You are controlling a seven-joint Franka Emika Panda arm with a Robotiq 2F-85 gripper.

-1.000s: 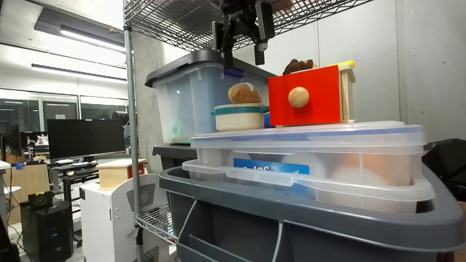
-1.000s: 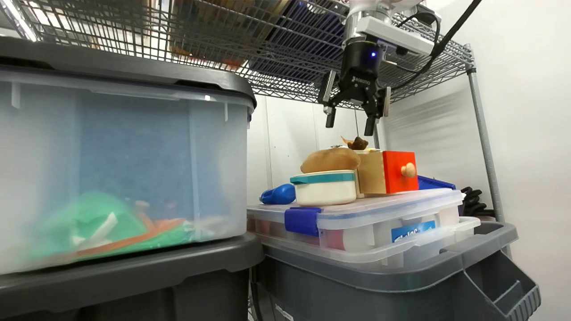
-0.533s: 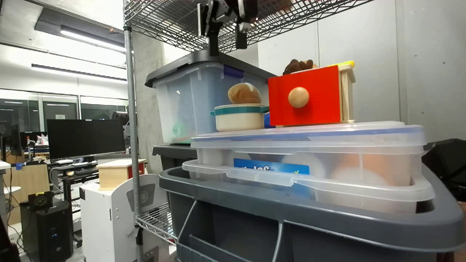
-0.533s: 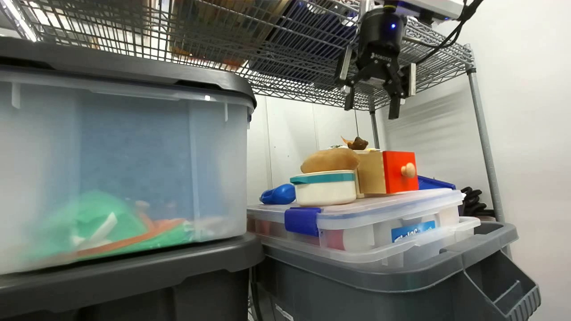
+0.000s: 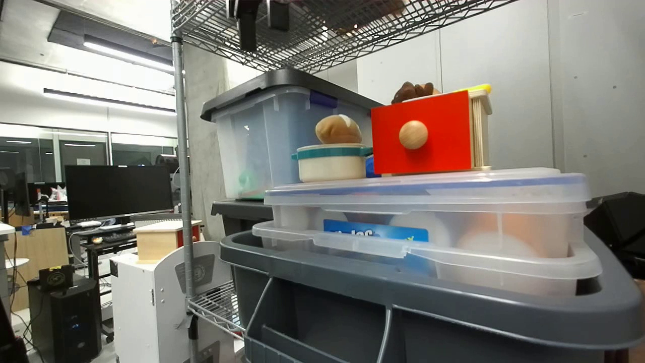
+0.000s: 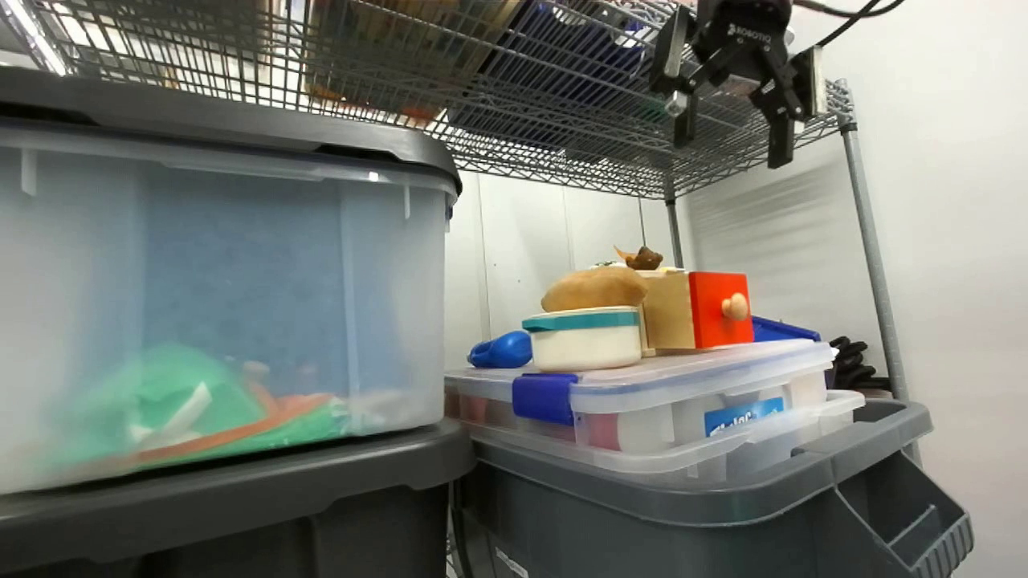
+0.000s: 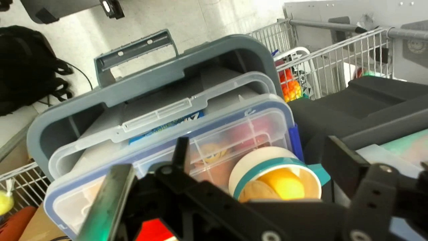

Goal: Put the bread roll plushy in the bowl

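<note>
The brown bread roll plushy (image 5: 338, 129) rests in the top of the white bowl with a teal rim (image 5: 332, 167) and rises above the rim. Both also show in an exterior view, the plushy (image 6: 594, 289) over the bowl (image 6: 590, 341). In the wrist view, part of the brown plushy (image 7: 256, 191) lies inside the rim of the bowl (image 7: 252, 158), beside a yellow object (image 7: 289, 184); the gripper hides the lower part. My gripper (image 6: 732, 140) is open and empty, high above and apart from the bowl. It is partly cut off in an exterior view (image 5: 263, 25).
A wooden box with a red drawer (image 5: 422, 132) stands beside the bowl, with a dark brown item (image 5: 413, 92) on top. Both stand on a clear lidded box (image 6: 691, 393) over a grey bin (image 6: 683, 514). A wire shelf (image 6: 498, 104) hangs overhead. A large tote (image 6: 241, 265) stands close by.
My gripper has risen and moved away from the bowl, to the left in an exterior view and to the right in an exterior view. The plushy and bowl have not moved.
</note>
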